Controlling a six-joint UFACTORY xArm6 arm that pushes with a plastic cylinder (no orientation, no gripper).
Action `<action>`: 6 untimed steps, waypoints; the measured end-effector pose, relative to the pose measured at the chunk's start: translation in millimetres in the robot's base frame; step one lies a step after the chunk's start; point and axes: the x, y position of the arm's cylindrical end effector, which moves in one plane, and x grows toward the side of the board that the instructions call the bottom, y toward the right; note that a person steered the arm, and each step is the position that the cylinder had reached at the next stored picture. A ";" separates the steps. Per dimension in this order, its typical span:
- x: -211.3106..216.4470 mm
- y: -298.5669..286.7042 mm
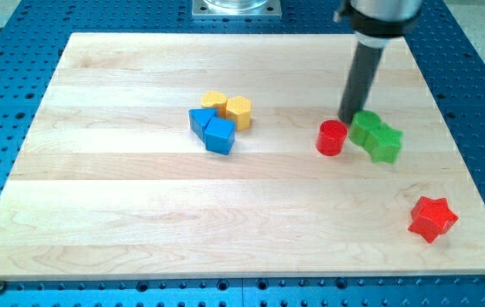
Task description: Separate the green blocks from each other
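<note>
Tip (348,118) at green blocks' (376,136) top-left edge (blocks touching), red cylinder (331,137) beside.

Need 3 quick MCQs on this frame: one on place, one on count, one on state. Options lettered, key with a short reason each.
1. Where is my tip?
A. just above-left of the green blocks
B. beside the blue blocks
C. next to the red star

2. How many red blocks are on the board?
A. one
B. two
C. three

3. The two green blocks are:
A. far apart
B. stacked
C. touching side by side

Key: 1 A, the rod ends by the upper green block, above the red cylinder. 2 B, cylinder plus red star. 3 C, no gap shows to the lower green block.
</note>
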 end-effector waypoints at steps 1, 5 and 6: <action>36.8 13.4; 88.3 28.1; 102.0 9.2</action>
